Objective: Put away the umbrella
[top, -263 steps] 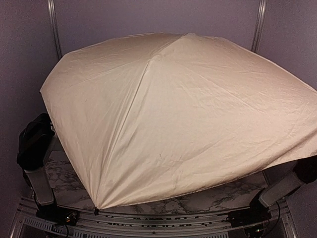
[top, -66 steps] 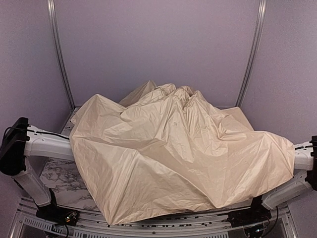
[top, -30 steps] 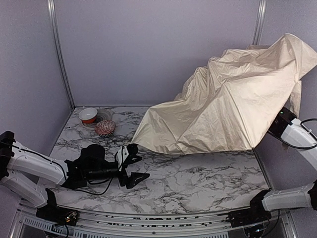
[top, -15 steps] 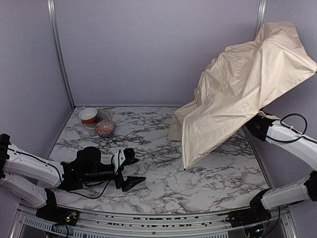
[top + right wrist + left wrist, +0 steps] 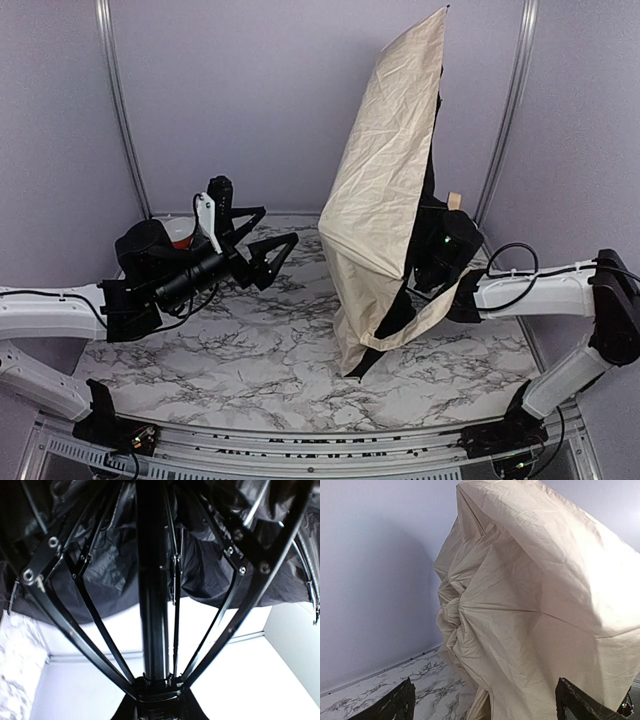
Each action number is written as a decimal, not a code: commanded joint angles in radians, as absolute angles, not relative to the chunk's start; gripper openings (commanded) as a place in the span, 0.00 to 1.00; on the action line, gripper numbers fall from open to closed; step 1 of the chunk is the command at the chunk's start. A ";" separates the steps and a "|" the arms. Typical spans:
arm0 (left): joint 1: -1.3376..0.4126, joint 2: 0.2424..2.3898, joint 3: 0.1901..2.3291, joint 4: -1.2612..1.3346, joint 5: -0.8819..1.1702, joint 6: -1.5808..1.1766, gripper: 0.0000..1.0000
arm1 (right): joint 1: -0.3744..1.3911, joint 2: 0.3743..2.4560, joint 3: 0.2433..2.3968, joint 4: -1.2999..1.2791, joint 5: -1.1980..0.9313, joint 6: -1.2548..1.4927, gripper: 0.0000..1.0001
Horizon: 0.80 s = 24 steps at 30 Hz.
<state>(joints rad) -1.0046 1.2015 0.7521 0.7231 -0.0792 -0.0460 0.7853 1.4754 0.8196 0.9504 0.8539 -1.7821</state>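
Top view: logs change against half a second back; finds the umbrella [image 5: 385, 190] swung in from the right wall to centre-right and stood nearly on end; finds the left gripper [image 5: 250, 238] lifted off the table [image 5: 250, 350] and turned toward it. Places the cream canopy [image 5: 380, 130] upright, one corner high, lower hem at or just above the table, contact not discernible; notes black underside toward the right gripper [image 5: 440, 252] and tan knob [image 5: 453, 200] poking out behind. Judges that gripper's hold to be all that keeps the umbrella up, cloth side offered to the other for gathering; counts one umbrella, one knob, two grippers.

Left wrist view: shows crumpled canopy filling the centre and right of the frame; shows own fingertips [image 5: 395, 705] at the bottom corners, spread wide, nothing between; reads as a pincer gaped ready for cloth, not yet touching.

Right wrist view: looks up along one black shaft [image 5: 152, 605] into ribs [image 5: 75, 625] fanning from one hub [image 5: 155, 697]; counts at least six ribs; shows own fingertips at the bottom centre, either side of the shaft; infers closure on the shaft from its centred line and the lifted umbrella; cannot tell the gap itself.
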 commanded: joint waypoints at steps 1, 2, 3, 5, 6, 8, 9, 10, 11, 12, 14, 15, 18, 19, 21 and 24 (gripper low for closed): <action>-0.986 1.216 0.739 0.703 -0.024 -0.030 0.98 | 0.792 1.470 0.841 0.949 0.832 -1.628 0.00; -0.986 1.216 0.738 0.703 0.013 -0.028 0.98 | 0.793 1.478 0.846 0.954 0.832 -1.611 0.00; -0.986 1.214 0.738 0.703 0.042 -0.027 0.98 | 0.795 1.490 0.857 0.985 0.848 -1.604 0.00; -0.989 1.211 0.739 0.703 0.097 -0.026 0.98 | 0.796 1.523 0.892 1.001 0.881 -1.598 0.00; -0.990 1.205 0.744 0.703 0.113 -0.026 0.98 | 0.797 1.540 0.907 0.997 0.890 -1.596 0.00; -0.992 1.192 0.761 0.703 0.119 -0.035 0.98 | 0.805 1.565 0.908 1.020 0.894 -1.614 0.00; -0.992 1.185 0.772 0.703 0.116 -0.046 0.99 | 0.810 1.577 0.897 1.046 0.895 -1.634 0.00; -0.992 1.178 0.785 0.701 0.111 -0.056 0.99 | 0.814 1.588 0.890 1.065 0.899 -1.645 0.00; -0.992 1.172 0.800 0.696 0.106 -0.068 0.99 | 0.818 1.602 0.885 1.078 0.905 -1.651 0.00; -0.992 1.172 0.819 0.689 0.111 -0.077 0.99 | 0.820 1.609 0.885 1.082 0.912 -1.654 0.00; -0.992 1.188 0.863 0.668 0.138 -0.101 0.99 | 0.827 1.634 0.886 1.117 0.922 -1.676 0.00; -0.992 1.201 0.888 0.650 0.152 -0.109 0.99 | 0.831 1.644 0.887 1.136 0.925 -1.690 0.00; -0.991 1.241 0.937 0.605 0.176 -0.112 0.99 | 0.833 1.659 0.894 1.123 0.927 -1.686 0.00; -0.990 1.254 0.946 0.600 0.172 -0.114 0.99 | 0.848 1.659 0.896 1.097 0.927 -1.663 0.00; -0.987 1.290 0.965 0.589 0.162 -0.117 0.99 | 0.872 1.656 0.895 1.036 0.925 -1.605 0.00; -0.983 1.361 1.003 0.533 0.113 -0.114 0.99 | 0.888 1.653 0.899 0.939 0.930 -1.502 0.01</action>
